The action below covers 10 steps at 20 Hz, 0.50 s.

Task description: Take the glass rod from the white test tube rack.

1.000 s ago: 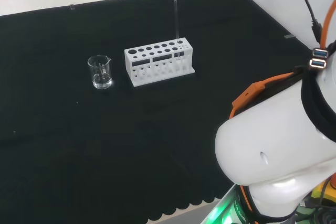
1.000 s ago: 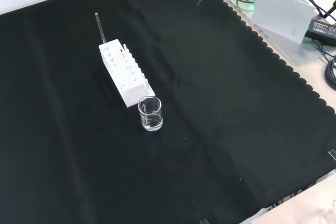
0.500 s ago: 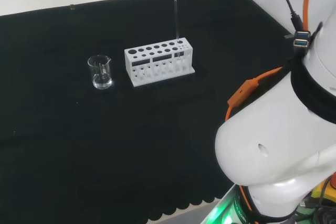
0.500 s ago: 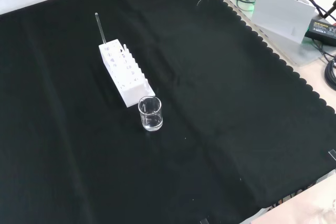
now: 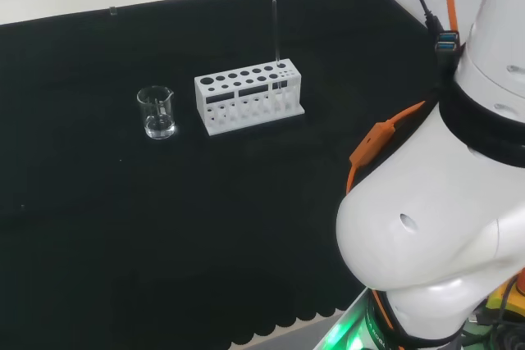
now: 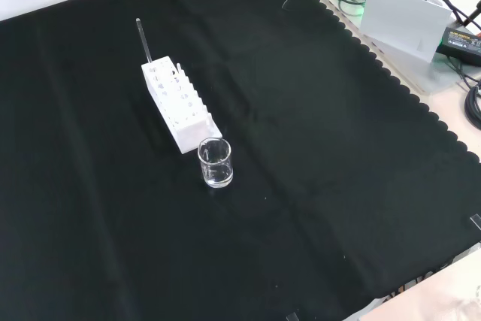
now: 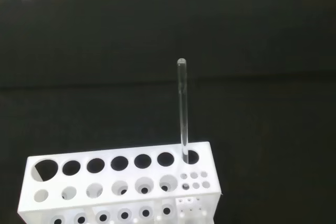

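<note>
while the rod [image 7: 182, 111] stood upright in an end hole of the rack [image 7: 121, 184], untouched, fingers' state could not be told. advised: approach from above, pinch the upper rod, lift straight, avoid tipping rack.

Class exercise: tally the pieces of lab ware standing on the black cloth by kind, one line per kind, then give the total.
Glass rod: 1
White test tube rack: 1
Clear beaker: 1
Total: 3

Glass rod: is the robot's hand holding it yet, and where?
No. The glass rod stands upright in an end hole of the white test tube rack, with nothing touching it.
</note>
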Tool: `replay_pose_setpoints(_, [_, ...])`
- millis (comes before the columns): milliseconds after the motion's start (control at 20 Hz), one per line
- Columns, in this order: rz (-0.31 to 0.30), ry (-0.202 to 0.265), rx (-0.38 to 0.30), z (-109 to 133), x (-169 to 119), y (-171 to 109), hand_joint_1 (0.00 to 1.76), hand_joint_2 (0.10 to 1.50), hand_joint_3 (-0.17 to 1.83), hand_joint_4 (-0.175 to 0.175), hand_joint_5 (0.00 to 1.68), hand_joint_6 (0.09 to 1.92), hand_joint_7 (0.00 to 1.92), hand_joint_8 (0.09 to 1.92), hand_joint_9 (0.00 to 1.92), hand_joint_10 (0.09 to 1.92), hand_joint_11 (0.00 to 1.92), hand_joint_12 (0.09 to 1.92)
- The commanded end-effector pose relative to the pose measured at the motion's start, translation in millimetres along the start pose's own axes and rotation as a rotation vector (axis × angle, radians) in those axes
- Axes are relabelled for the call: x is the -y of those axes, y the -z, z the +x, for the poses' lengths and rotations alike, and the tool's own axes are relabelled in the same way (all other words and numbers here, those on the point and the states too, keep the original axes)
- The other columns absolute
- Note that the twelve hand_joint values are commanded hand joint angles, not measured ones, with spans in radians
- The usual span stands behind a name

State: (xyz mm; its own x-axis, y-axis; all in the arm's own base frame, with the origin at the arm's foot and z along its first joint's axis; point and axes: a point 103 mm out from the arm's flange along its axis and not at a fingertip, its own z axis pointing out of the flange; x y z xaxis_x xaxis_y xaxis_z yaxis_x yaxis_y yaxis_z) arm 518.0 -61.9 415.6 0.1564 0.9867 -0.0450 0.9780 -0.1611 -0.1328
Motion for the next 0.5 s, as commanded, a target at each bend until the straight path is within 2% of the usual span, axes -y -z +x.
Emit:
replay_pose_setpoints(50, [0.016,0.026,-0.004,4,-23,-18,0.54,0.91,0.48,-0.137,0.09,0.09,0.0,0.61,0.32,0.86,0.35,1.38])
replay_pose_setpoints(500, [0.032,0.024,-0.026,-9,-36,-45,0.54,0.9,0.49,-0.137,0.12,0.09,0.04,0.77,0.34,0.85,0.36,1.39])
